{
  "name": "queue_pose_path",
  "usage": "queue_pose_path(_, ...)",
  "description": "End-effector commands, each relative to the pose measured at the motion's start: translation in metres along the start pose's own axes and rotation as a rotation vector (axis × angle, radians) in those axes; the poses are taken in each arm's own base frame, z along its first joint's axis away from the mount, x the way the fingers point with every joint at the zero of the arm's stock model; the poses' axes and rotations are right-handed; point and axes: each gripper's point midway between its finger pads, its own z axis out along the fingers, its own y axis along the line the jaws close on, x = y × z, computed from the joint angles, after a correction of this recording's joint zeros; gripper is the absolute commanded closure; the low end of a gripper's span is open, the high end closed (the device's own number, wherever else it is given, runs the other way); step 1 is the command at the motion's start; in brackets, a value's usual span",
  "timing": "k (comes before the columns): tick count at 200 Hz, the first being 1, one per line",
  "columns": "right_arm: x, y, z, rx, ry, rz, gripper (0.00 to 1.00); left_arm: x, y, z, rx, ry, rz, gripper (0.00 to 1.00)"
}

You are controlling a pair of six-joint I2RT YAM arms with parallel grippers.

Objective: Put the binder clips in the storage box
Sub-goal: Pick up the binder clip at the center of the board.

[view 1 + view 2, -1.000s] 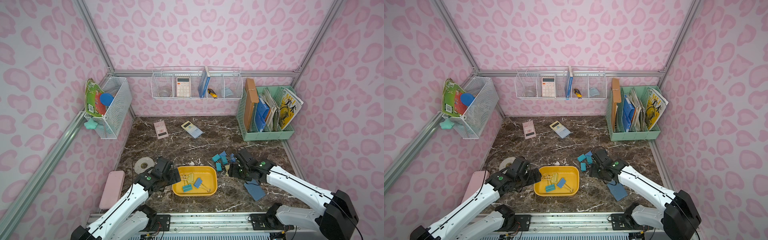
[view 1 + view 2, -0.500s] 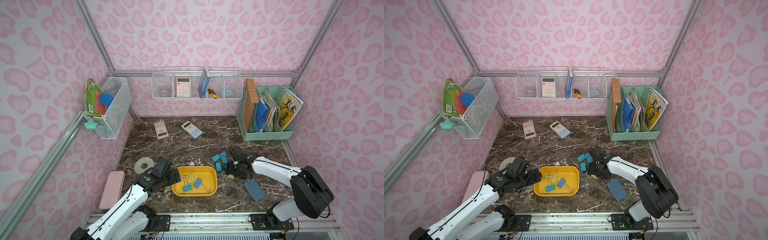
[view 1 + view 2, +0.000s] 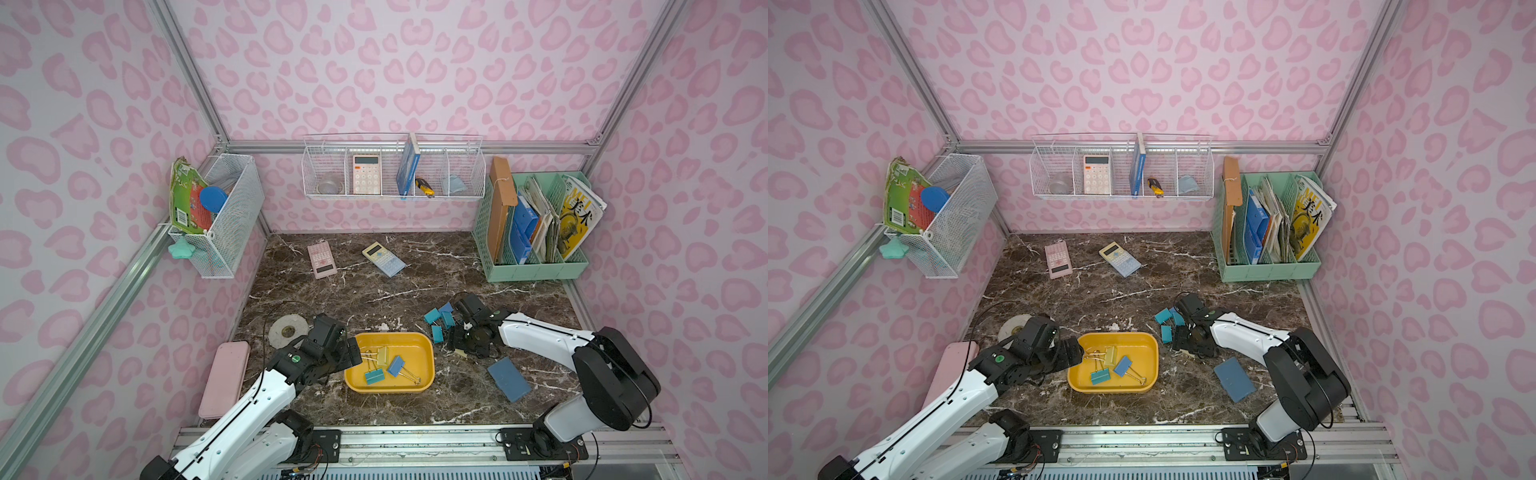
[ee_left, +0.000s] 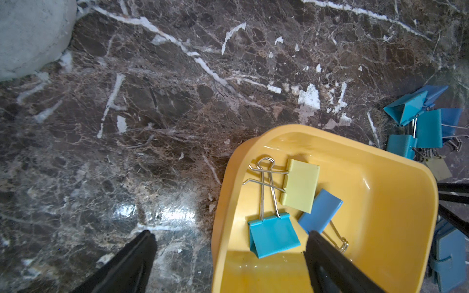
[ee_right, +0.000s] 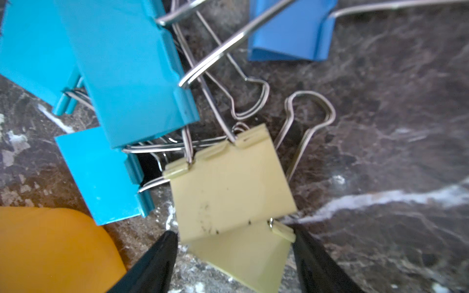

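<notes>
The yellow storage box (image 3: 419, 350) (image 3: 1144, 345) sits at the front middle with three binder clips in it: teal (image 4: 272, 236), pale yellow (image 4: 300, 185) and blue (image 4: 321, 210). My left gripper (image 3: 351, 353) (image 4: 231, 243) is open and straddles the box's left rim (image 4: 223, 203). Right of the box lies a tangled pile of teal, blue and pale yellow clips (image 3: 436, 318) (image 3: 1165, 316). My right gripper (image 3: 459, 348) (image 5: 233, 232) points down on that pile, open, with a pale yellow clip (image 5: 243, 253) between its fingers. A second pale yellow clip (image 5: 228, 182) overlaps it.
A flat blue pad (image 3: 509, 379) lies right of the box, near the right arm. A tape roll (image 3: 287, 330) and a pink case (image 3: 224, 384) are at the left. Two calculators (image 3: 321, 259) (image 3: 383, 258) lie farther back. A mint green organizer (image 3: 536, 266) stands at the back right.
The right arm has folded inward, its shoulder swinging toward the middle, while its gripper settled low over the near end of the clip pile. The left arm and the box have not moved.
</notes>
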Motion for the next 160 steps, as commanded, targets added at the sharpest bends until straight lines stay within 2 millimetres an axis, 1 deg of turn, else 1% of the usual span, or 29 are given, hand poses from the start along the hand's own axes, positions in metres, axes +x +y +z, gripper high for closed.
queue_pose_path(1,0.0,0.0,0.005,0.004,0.007,0.008,0.24,0.0,0.0,0.0,0.003,-0.001,0.007,0.05)
queue_pose_path(39,0.002,-0.003,0.009,0.028,0.014,0.012,0.26,0.0,0.0,0.0,0.006,-0.001,0.008,0.05)
queue_pose_path(101,0.003,-0.012,0.02,0.089,0.029,0.009,0.32,0.001,-0.002,0.002,0.022,-0.001,0.01,0.05)
queue_pose_path(144,-0.004,-0.016,0.016,0.112,0.005,-0.009,0.32,0.002,-0.003,0.003,0.027,0.001,0.013,0.05)
queue_pose_path(160,-0.003,-0.015,0.016,0.109,0.021,-0.021,0.32,0.002,-0.003,0.003,0.025,0.005,0.014,0.05)
